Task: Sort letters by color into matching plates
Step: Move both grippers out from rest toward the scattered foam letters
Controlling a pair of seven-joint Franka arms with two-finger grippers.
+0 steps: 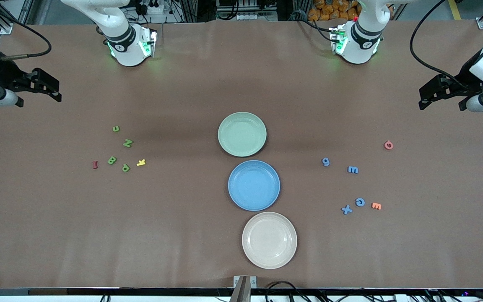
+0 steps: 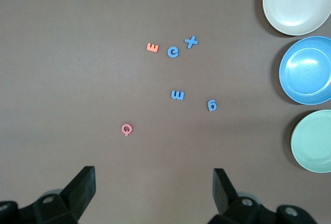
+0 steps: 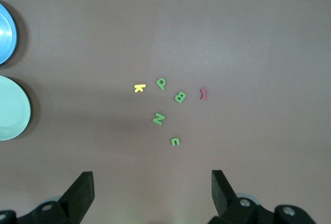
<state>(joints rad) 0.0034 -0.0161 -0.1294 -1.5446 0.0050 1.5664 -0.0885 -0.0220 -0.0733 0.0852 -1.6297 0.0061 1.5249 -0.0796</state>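
Observation:
Several green letters (image 1: 127,143) (image 3: 158,118) lie loose toward the right arm's end of the table. Several blue letters (image 1: 352,169) (image 2: 178,95) lie toward the left arm's end. The pale green plate (image 1: 242,134) and the blue plate (image 1: 254,185) sit empty mid-table, the blue one nearer the front camera. My right gripper (image 1: 40,100) (image 3: 152,173) hangs open and empty over bare table at its end. My left gripper (image 1: 442,104) (image 2: 153,171) hangs open and empty at the other end.
A cream plate (image 1: 269,240) sits nearest the front camera, touching the blue plate. A red letter (image 1: 95,164) and a yellow letter (image 1: 141,162) lie among the green ones. A pink letter (image 1: 388,145) and an orange letter (image 1: 376,206) lie by the blue ones.

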